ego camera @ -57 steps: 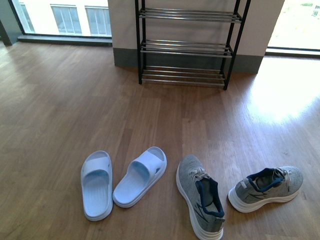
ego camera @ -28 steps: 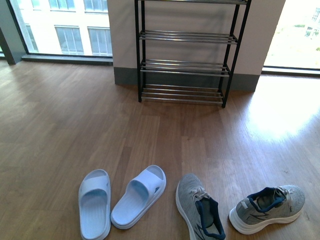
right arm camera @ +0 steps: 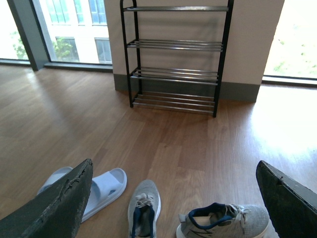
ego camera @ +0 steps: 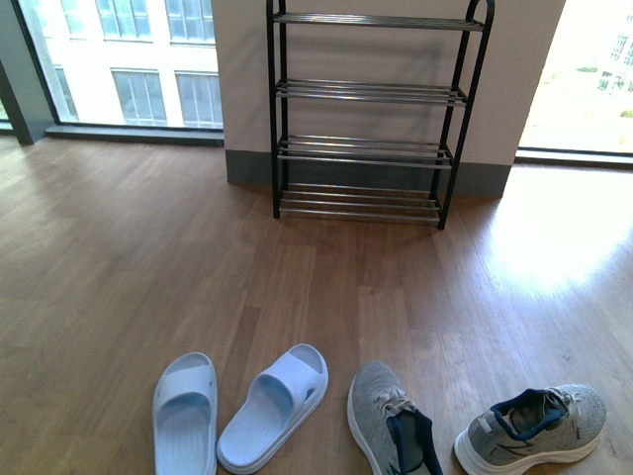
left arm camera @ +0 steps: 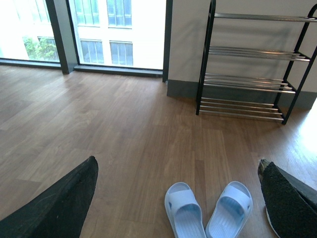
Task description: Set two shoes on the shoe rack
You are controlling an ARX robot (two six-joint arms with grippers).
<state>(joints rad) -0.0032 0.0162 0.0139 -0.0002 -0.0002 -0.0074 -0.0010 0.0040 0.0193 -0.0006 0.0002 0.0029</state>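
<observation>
Both grey sneakers on wood floor [ego camera: 129, 257], well in front of shoe rack [ego camera: 371, 94], not on it. First sneaker [ego camera: 394, 430] in line w/ rack's middle, toe twd rack. Second sneaker [ego camera: 534, 426] near first, past rack's right post, crosswise, toe pointing right. Pale blue slides [ego camera: 277, 401] in front of rack's left post. Rack backs onto wall [ego camera: 242, 59]. Left tool [left arm camera: 177, 161] & right tool [right arm camera: 173, 162]: fingers spread wide, gripping nothing, facing rack
</observation>
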